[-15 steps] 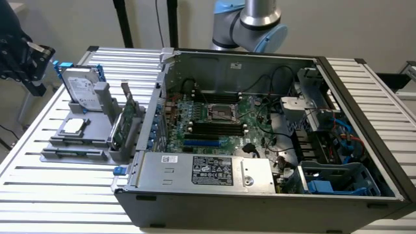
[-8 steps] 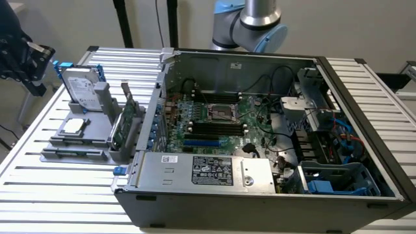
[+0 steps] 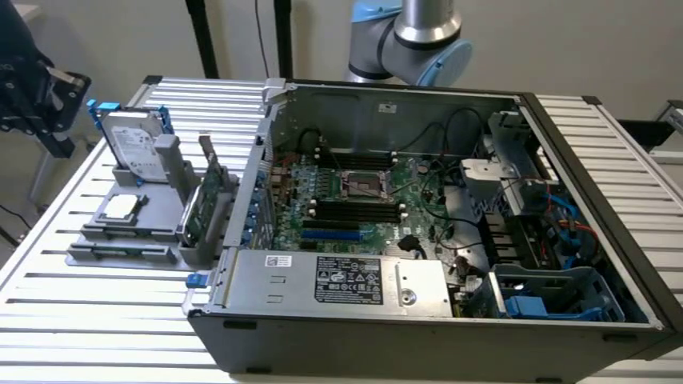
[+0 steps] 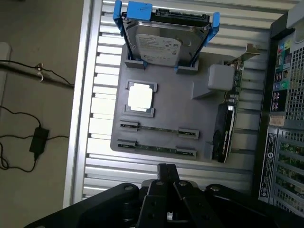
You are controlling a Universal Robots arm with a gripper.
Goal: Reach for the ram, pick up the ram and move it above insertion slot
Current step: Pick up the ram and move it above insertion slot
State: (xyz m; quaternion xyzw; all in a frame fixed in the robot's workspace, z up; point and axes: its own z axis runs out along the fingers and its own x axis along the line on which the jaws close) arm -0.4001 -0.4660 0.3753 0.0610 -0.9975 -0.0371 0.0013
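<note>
Wrist view: I am hovering claw (image 4: 167, 168), narrow and empty, near grey tray (image 4: 175, 104); ram (image 4: 156, 147) sitting edgewise in clips (image 4: 186, 153), likely exposing top edge for pinching.

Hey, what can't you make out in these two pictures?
Ram sticks: exterior view, lying edge-on in the grey tray, too small to tell apart.
Memory slots: exterior view, too small to tell which are free.
Robot arm: cut off by the exterior view's upper edge.
Gripper: wrist view, mostly cut off by the picture's edge.
Power supply label: text too small to read.
</note>
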